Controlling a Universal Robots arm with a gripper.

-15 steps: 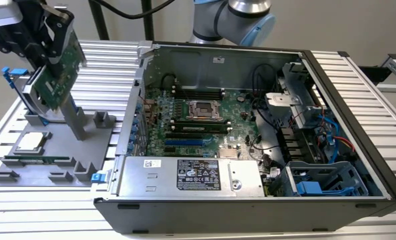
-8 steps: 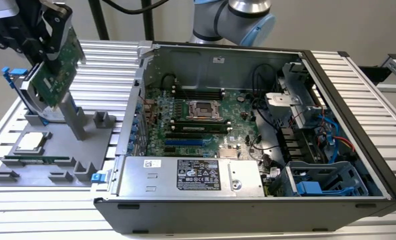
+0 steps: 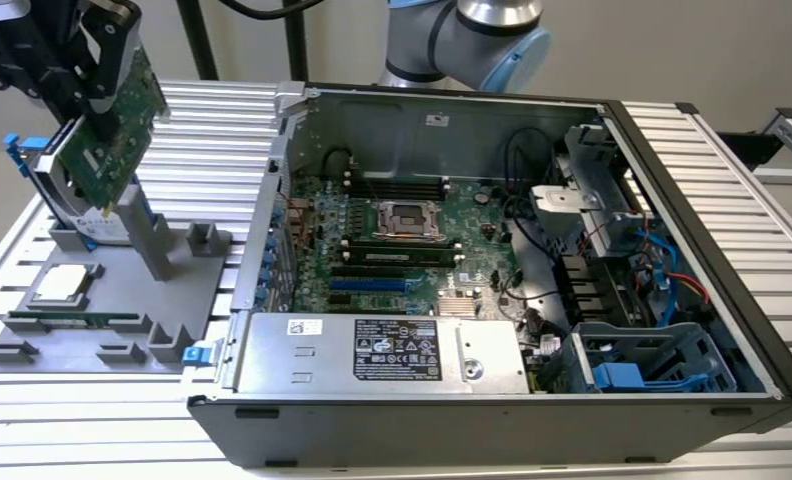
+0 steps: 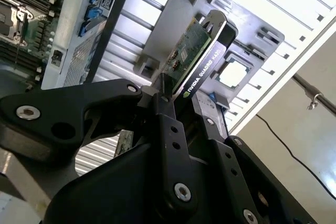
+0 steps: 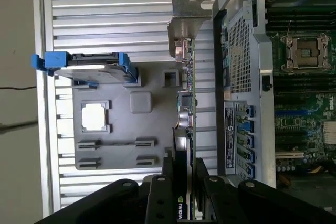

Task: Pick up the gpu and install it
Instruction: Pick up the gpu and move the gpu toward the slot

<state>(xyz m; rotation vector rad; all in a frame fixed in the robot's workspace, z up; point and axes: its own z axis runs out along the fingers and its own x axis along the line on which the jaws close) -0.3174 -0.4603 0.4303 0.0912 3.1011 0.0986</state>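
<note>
Exterior view's left carries the work. The tool (image 3: 92,95) hangs over the grey parts tray (image 3: 116,300) with the gpu (image 3: 127,110) clamped between its fingers. The card stands on edge, slightly tilted, its lower end close above the tray's upright post; I cannot tell whether the two touch. On the tray lie a processor chip (image 3: 65,283) and a memory stick (image 3: 76,320), and a hard drive (image 3: 52,185) in a blue frame stands just behind the card. The tray rests on the ribbed tabletop (image 3: 216,120).

Further to the exterior view's right sits the open computer case (image 3: 410,130), its motherboard (image 3: 410,245) exposed.

By its look the gpu should be light and stiff but fragile: bare components on one face, a contact edge along the bottom. The sound hold is across the board and cooler block near the top edge, well away from the contacts and from the silver bracket (image 5: 184,30).

That is roughly the hold seen in the second wrist view, where the tool (image 4: 160,98) pinches the gpu (image 4: 191,51) from both faces, the jaws closed down to the card's thickness.

In the first wrist view the fingers (image 5: 167,174) press either side of the edge-on gpu (image 5: 186,103), which hangs between tray and case.
</note>
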